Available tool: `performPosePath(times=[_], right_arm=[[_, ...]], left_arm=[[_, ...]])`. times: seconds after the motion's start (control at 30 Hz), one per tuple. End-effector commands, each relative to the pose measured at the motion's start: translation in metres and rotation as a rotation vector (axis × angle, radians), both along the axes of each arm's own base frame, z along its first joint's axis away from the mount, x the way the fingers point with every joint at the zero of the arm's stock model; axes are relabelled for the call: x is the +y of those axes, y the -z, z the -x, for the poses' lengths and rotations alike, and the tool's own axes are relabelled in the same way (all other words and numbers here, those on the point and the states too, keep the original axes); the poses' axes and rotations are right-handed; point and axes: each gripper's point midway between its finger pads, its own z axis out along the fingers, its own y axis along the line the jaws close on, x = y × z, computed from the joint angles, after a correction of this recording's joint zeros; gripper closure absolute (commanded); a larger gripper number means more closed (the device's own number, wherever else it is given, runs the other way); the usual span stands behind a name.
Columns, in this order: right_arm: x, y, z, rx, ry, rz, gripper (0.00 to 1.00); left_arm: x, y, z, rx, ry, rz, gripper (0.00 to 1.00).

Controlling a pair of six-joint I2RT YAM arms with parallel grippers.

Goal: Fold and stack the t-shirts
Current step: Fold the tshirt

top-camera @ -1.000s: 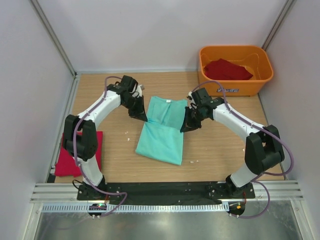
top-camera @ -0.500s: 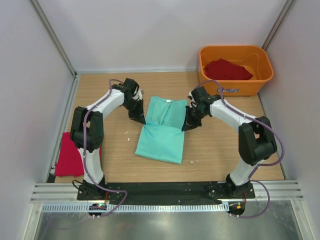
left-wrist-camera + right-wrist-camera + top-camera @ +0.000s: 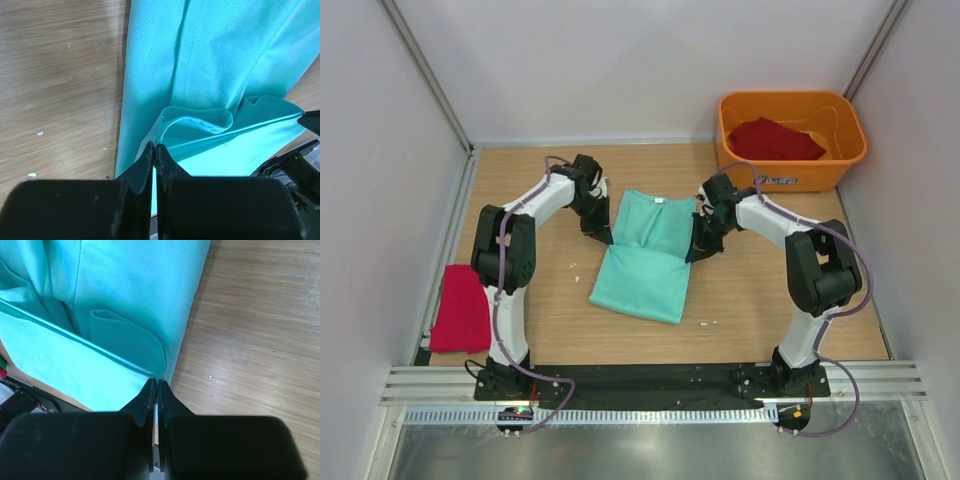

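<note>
The mint-green t-shirt (image 3: 645,260) lies in the middle of the table, its sides folded in and its lower part doubled over. My left gripper (image 3: 603,236) is shut on the shirt's left edge at the fold; in the left wrist view the jaws (image 3: 155,150) pinch the cloth (image 3: 200,75). My right gripper (image 3: 695,252) is shut on the shirt's right edge at the fold; its jaws (image 3: 155,385) pinch the cloth (image 3: 125,300) too. A folded deep red t-shirt (image 3: 460,308) lies at the left edge. Another red shirt (image 3: 775,138) lies in the tub.
The orange plastic tub (image 3: 790,170) stands at the back right corner. Grey walls close in the table on three sides. Small white specks lie on the wood near the shirt.
Both grippers have carried the folded edge a little toward the back, with both arms' elbows swinging inward. The shirt's lower part has shifted slightly.
</note>
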Motion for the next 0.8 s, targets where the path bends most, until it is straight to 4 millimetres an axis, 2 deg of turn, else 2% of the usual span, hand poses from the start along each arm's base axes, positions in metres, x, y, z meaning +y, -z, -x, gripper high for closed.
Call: performPosePath(times=[0.0,0.27,0.5,0.63,0.77], right_arm=[[0.002,-0.01,-0.017,-0.057,-0.02,-0.02,0.99],[-0.002,0.006,-0.022,-0.03,-0.021,-0.014,0.99],[0.0,0.009,-0.022,-0.019,-0.029,-0.025,0.99],[0.0,0.014,-0.022,-0.012,-0.032,-0.023,0.99],[-0.001,0.019,-0.023,-0.006,-0.036,-0.012,0.98]], left_arm=[[0.004,0.0,-0.009,-0.006,0.003,-0.019,1.0],[0.004,0.012,-0.015,0.013,-0.006,-0.038,1.0],[0.005,0.011,-0.01,0.024,-0.004,-0.034,1.0],[0.006,0.021,-0.009,0.046,-0.006,-0.048,1.0],[0.004,0.024,-0.012,0.046,-0.014,-0.043,1.0]])
